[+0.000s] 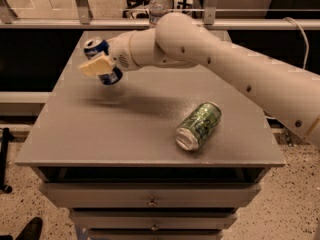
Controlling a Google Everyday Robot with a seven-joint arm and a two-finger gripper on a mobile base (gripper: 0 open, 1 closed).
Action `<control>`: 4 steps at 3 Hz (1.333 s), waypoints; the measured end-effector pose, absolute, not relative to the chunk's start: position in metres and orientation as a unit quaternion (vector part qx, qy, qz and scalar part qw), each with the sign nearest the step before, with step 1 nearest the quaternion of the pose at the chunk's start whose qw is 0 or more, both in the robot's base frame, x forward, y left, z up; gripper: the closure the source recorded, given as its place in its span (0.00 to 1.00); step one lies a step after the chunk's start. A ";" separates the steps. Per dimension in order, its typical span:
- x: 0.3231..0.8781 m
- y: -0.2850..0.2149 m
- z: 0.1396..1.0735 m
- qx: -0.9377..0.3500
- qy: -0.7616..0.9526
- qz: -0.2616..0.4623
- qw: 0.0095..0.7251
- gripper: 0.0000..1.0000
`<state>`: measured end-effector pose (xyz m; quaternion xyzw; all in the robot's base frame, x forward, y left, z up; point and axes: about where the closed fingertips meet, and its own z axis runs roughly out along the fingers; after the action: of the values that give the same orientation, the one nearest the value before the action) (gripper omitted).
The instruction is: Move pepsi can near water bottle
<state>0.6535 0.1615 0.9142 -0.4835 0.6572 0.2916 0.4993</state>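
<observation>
My gripper [100, 64] is at the back left of the grey cabinet top [110, 129]. It is shut on the pepsi can [102, 59], a dark blue can with a silver top, held tilted a little above the surface. One cream fingertip [94, 66] lies across the can's front. The water bottle [157, 7], clear with a white cap, stands at the far edge, its lower part hidden behind my arm [225, 69].
A green patterned can [198, 125] lies on its side at the front right of the cabinet top. Drawers [150, 201] run below the front edge. A railing [80, 4] stands behind the cabinet. A dark shoe [30, 229] shows at the bottom left.
</observation>
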 end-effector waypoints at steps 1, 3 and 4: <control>0.680 0.081 0.954 -0.437 0.651 0.237 0.574 1.00; 0.733 -0.006 0.971 -0.369 0.638 0.199 0.646 1.00; 0.779 -0.034 0.958 -0.332 0.643 0.194 0.662 1.00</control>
<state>0.7789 -0.0342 0.9581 -0.3325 0.6431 0.1944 0.6619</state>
